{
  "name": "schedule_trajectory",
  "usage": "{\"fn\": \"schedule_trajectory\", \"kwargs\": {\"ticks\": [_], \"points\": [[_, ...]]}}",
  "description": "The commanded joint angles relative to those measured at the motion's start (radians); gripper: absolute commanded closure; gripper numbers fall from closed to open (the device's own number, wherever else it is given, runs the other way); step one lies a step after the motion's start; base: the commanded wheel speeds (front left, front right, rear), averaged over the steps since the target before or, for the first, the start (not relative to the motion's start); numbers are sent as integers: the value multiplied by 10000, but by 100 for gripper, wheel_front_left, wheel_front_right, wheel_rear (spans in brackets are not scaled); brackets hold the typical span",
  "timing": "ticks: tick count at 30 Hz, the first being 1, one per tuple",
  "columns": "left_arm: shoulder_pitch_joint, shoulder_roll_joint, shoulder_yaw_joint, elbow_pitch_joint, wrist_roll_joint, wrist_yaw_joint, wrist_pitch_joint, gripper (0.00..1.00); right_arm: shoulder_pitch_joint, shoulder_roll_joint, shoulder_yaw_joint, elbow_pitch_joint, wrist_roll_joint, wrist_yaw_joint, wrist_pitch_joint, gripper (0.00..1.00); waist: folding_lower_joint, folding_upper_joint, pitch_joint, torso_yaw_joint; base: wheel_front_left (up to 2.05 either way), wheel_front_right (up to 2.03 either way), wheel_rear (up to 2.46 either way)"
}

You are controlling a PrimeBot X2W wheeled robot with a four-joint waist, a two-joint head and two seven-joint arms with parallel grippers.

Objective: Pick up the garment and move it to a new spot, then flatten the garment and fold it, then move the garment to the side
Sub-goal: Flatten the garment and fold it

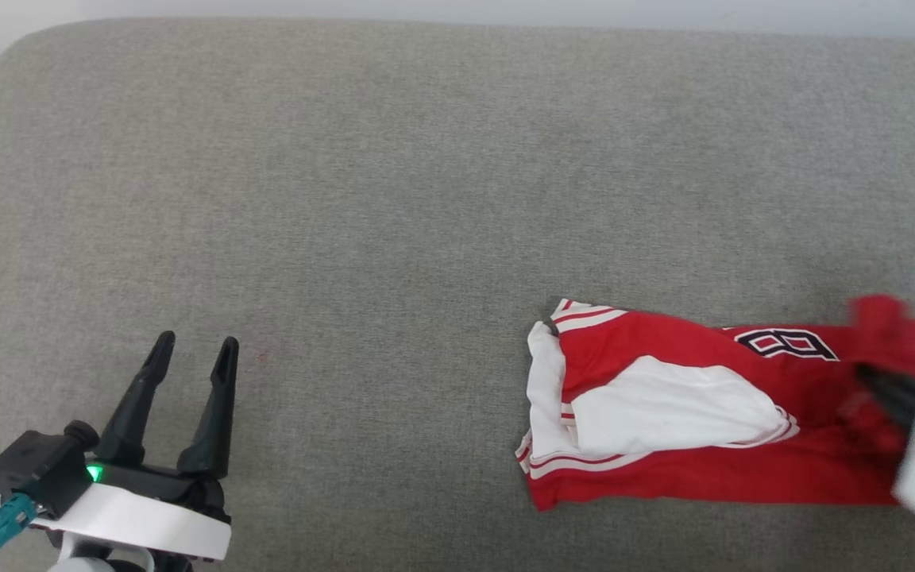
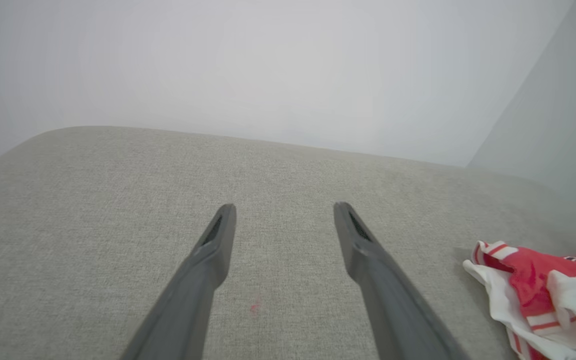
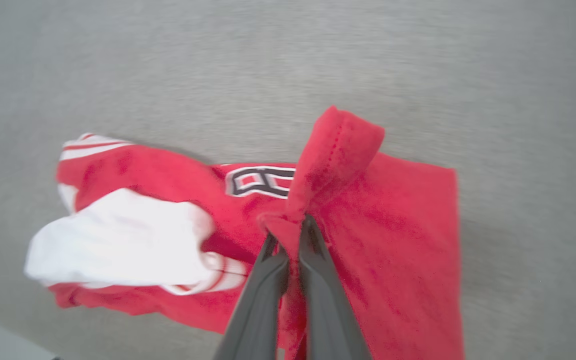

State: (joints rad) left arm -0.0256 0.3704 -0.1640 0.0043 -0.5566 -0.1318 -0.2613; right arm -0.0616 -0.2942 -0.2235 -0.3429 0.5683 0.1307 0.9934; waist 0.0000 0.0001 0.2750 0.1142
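Note:
The garment (image 1: 664, 413) is a red jersey with white sleeves and striped trim, lying bunched on the grey cushion at the right; part of a black number print shows near its far edge. My right gripper (image 1: 874, 381) comes in from the right edge and is shut on a fold of its red fabric, which stands up above the fingertips; the right wrist view shows the pinch closely, with my right gripper (image 3: 290, 225) on the garment (image 3: 393, 225). My left gripper (image 1: 194, 343) rests open at the lower left, far from the cloth. The left wrist view has my left gripper (image 2: 283, 207) over bare cushion and the garment (image 2: 533, 280) off to the right.
A wide grey upholstered cushion (image 1: 394, 199) carries everything, with its rounded far edge against a pale wall (image 2: 268, 65). A small reddish speck (image 2: 254, 309) marks the fabric between my left fingers.

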Motion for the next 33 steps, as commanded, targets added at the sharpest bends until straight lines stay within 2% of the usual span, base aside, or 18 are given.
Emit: {"fn": "schedule_trajectory", "kwargs": {"ticks": [1,8,16,20,27,28,29,30,31,33], "points": [[42,-34,-24,25,-71,22,-47,0,-20,-6,148,-103,5,0,24,100,0,-1,-6,31,0,0,0],[-39,-143,-207,3,-425,24,-49,0,-756,-145,2813,-667,-113,0,386,100,0,-1,24,339,0,0,0],[-375,-421,-466,124,-583,24,-49,0,-1941,94,4907,415,-276,0,324,100,0,-1,262,863,0,0,0],[-523,-522,-536,198,-665,24,-49,0,-2242,171,5423,1358,-198,0,-2,100,0,-1,375,1166,0,0,0],[-549,-675,-464,358,-760,24,-49,0,-2436,24,5606,2913,-437,0,-1031,100,0,-1,373,1402,0,0,0],[-517,-668,-457,378,-777,24,-49,0,-2425,66,5595,3097,-418,0,-1205,93,0,-1,347,1392,0,0,0],[-474,-658,-440,407,-784,24,-49,0,-2409,89,5668,3261,-392,0,-1343,65,0,-1,315,1370,0,0,0],[-422,-653,-427,423,-787,24,-49,0,-2415,119,5681,3366,-355,0,-1530,19,0,-1,274,1339,0,0,0],[-384,-649,-416,433,-791,24,-49,0,-2438,145,5640,3424,-354,0,-1757,0,0,-1,230,1299,0,0,0],[-322,-600,-380,428,-791,24,-49,0,-2484,231,5561,3449,-251,0,-2081,0,0,-1,124,1178,0,0,0]]}}
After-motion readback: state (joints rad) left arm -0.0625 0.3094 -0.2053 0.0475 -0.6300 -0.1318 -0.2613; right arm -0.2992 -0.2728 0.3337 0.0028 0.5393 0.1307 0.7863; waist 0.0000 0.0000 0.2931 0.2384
